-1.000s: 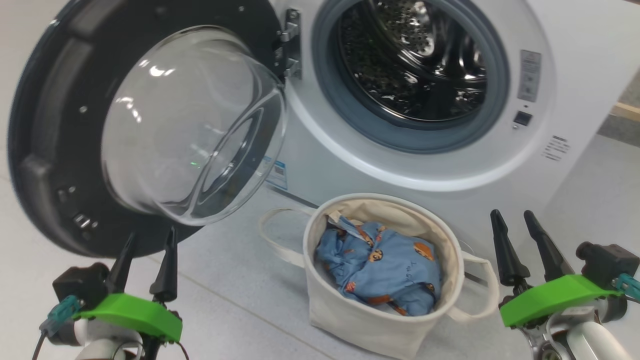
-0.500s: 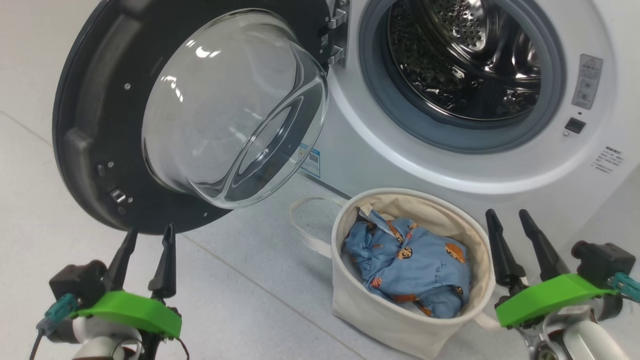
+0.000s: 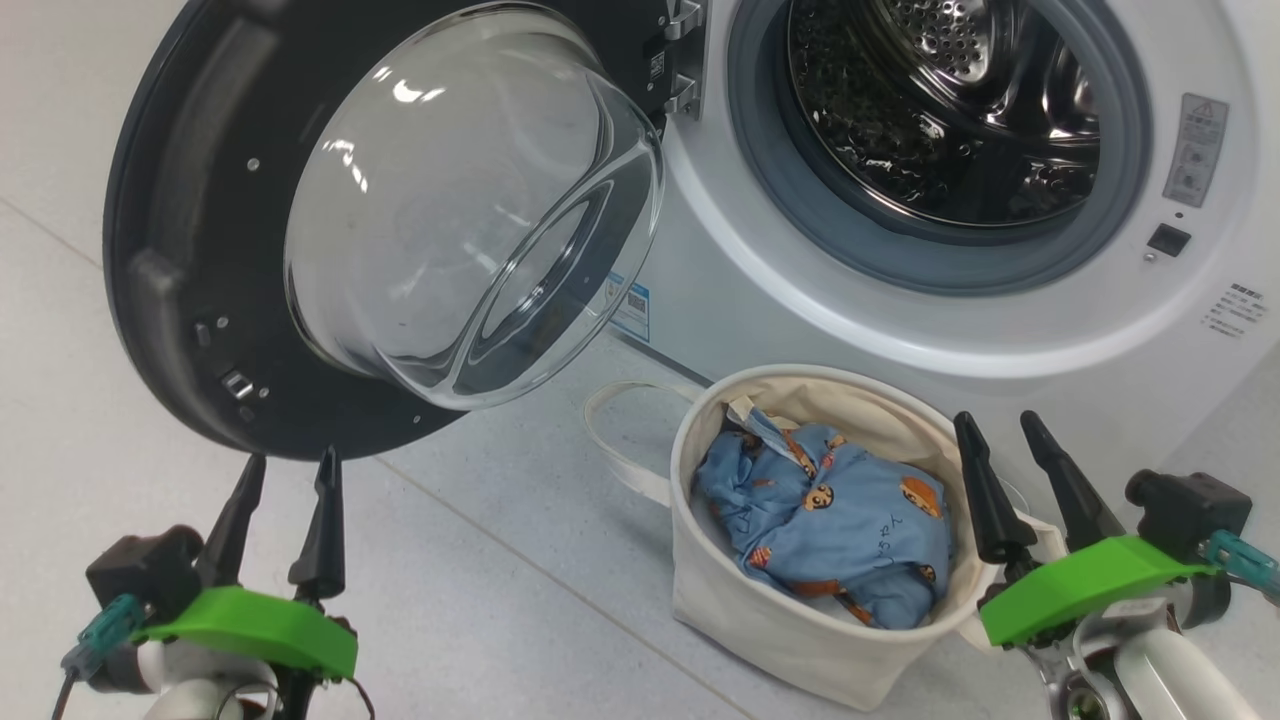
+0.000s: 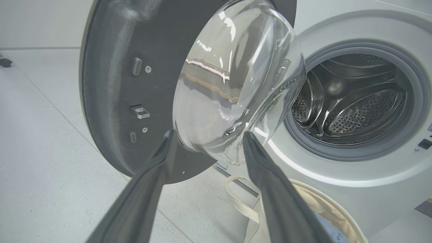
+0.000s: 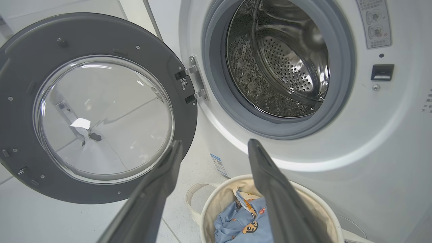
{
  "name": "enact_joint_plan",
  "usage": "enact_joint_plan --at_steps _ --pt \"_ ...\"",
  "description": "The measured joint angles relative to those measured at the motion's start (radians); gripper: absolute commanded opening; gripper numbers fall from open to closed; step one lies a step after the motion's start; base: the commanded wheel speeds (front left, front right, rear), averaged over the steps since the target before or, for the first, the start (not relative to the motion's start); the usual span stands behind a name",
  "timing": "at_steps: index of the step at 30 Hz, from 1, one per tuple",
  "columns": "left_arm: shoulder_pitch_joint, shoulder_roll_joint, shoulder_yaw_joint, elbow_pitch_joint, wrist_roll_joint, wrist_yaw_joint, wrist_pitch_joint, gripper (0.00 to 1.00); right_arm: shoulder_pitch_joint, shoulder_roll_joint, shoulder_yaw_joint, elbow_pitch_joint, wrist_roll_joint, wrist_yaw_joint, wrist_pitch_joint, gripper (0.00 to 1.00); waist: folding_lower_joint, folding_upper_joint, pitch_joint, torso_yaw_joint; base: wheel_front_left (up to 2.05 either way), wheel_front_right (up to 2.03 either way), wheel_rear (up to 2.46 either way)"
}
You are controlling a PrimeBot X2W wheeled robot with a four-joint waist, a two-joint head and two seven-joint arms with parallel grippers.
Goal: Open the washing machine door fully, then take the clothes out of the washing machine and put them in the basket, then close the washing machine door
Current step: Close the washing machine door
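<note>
The washing machine door (image 3: pixel 170 200) is swung wide open to the left, and its round glass bump (image 3: pixel 450 220) sticks out toward the robot. The washing machine (image 3: pixel 800 330) is white, and its shiny drum (image 3: pixel 950 110) has no clothes in it. The basket (image 3: pixel 790 620) sits on the grey floor (image 3: pixel 480 600), right in front of the machine and below its round mouth. The clothes (image 3: pixel 840 520), blue with little bears, lie bunched up inside the basket. The left gripper (image 3: pixel 292 456) is low on the left with its two dark fingers spread apart and nothing between them. Its tips point up at the bottom edge of the door and are close to it, but they do not grip it. The right gripper (image 3: pixel 995 416) is low on the right, and its fingers are spread apart too and hold nothing. It is just beside the right rim of the basket, so the clothes lie a little to the left of its fingers, not touching them.
</note>
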Motion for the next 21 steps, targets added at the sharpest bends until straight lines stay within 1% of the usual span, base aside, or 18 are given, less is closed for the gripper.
enact_joint_plan --at_steps 6,7,8,9,12,15,17,21 --pt "0.000 0.000 0.015 -0.011 -0.021 0.000 0.000 1.00 0.000 -0.001 0.001 0.010 0.001 0.000 -0.009 1.00 0.0000 0.0000 -0.007 -0.003 0.00 0.00 0.00" --pt "0.000 0.000 0.023 -0.020 -0.025 0.000 0.000 0.97 0.000 -0.001 0.001 0.010 0.001 0.000 -0.009 1.00 0.0000 0.0000 -0.009 -0.003 0.00 0.00 0.00" --pt "0.000 0.001 0.032 -0.031 -0.026 0.000 0.000 0.38 0.000 -0.001 0.001 0.011 0.001 0.000 -0.011 1.00 0.0000 0.0000 -0.010 -0.003 0.00 0.00 0.00" --pt "0.000 0.003 0.040 -0.047 -0.028 -0.001 0.000 0.00 0.000 -0.001 0.000 0.012 0.001 0.000 -0.011 1.00 0.0000 0.0000 -0.011 -0.004 0.00 0.00 0.00" --pt "-0.002 0.017 0.078 -0.108 -0.053 -0.002 -0.001 0.00 0.002 -0.001 -0.004 0.015 0.001 0.000 -0.013 1.00 0.0000 0.0000 -0.013 -0.005 0.00 0.00 0.00" --pt "-0.018 0.035 0.149 -0.195 -0.121 -0.009 0.002 0.00 0.006 -0.001 -0.013 0.015 0.001 0.000 -0.015 1.00 0.0000 0.0000 -0.014 -0.005 0.00 0.00 0.00" --pt "-0.049 0.046 0.200 -0.241 -0.174 -0.007 0.023 0.00 0.008 -0.001 -0.016 0.015 0.001 0.000 -0.016 1.00 0.0000 0.0000 -0.014 -0.007 0.00 0.00 0.00" --pt "-0.157 0.079 0.317 -0.252 -0.282 0.020 0.081 0.00 0.010 -0.002 -0.017 0.012 0.001 0.000 -0.016 1.00 0.0000 0.0000 -0.011 -0.018 0.00 0.00 0.00"
